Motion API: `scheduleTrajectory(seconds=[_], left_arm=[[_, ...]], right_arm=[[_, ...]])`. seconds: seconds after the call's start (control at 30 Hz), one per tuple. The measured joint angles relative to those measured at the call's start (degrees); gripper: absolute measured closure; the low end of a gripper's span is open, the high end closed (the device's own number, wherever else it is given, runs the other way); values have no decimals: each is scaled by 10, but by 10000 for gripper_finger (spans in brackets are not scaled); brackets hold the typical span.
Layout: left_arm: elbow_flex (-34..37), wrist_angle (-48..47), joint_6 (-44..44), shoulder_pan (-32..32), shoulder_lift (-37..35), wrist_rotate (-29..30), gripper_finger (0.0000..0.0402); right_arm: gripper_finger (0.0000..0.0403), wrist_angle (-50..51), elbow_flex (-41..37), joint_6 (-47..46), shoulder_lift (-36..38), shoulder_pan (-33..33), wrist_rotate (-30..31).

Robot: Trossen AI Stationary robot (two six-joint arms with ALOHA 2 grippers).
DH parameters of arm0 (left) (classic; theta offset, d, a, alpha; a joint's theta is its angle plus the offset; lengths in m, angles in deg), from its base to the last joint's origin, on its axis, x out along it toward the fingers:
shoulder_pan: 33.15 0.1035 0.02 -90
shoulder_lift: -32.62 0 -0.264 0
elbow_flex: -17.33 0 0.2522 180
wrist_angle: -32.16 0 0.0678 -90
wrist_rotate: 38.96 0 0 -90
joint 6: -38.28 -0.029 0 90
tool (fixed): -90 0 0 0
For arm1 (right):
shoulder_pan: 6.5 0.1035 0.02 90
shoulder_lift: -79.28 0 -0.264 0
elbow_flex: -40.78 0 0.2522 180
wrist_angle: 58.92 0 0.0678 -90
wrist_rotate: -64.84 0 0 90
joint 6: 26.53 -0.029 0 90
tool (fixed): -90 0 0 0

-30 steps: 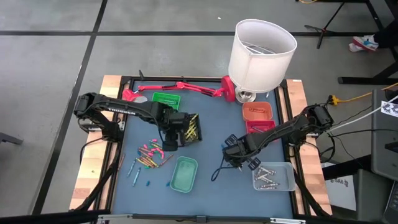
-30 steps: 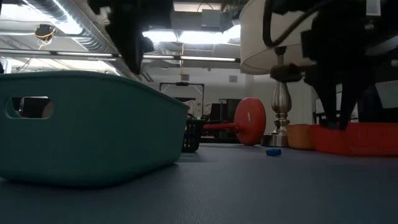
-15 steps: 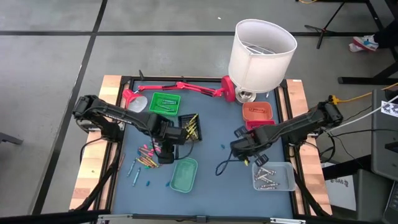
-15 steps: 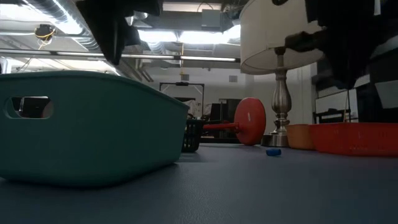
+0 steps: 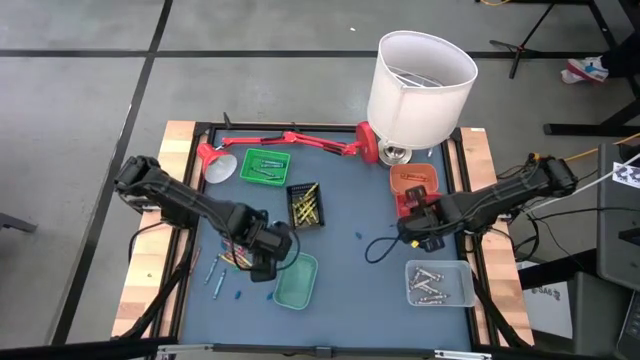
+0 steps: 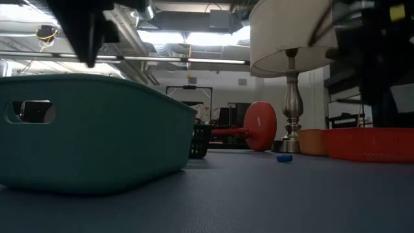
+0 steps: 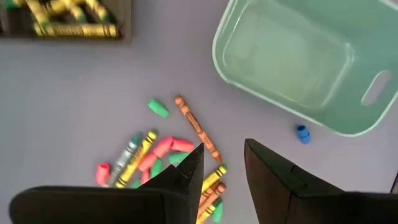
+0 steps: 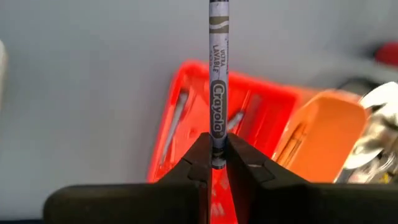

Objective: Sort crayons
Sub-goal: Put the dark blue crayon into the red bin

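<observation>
Loose crayons [image 7: 180, 165] lie clustered on the bench near its left edge, beside the teal tray [image 5: 296, 281]. Left gripper [image 7: 222, 163] hovers above them, jaws apart, empty. Right gripper [image 8: 217, 163] is clamped on a grey crayon [image 8: 217, 74] over the red tray [image 8: 249, 127] near the right edge.

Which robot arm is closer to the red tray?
The right one. The right tool hangs at the red tray's edge, holding a grey crayon. The left tool is far across the table, over the loose crayons.
</observation>
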Motion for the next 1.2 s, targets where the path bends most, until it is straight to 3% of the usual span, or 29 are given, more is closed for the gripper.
scheduleTrajectory(seconds=[0.27, 0.83, 1.2], left_arm=[[77, 61, 92, -32, 0, 0, 302], [218, 231, 135, -35, 0, 10, 302], [230, 250, 136, -35, 0, 11, 302]], right_arm=[[370, 2, -73, -55, 19, 0, 33], [370, 3, -72, -84, 19, 0, 70], [370, 3, -72, -83, 19, 0, 69]])
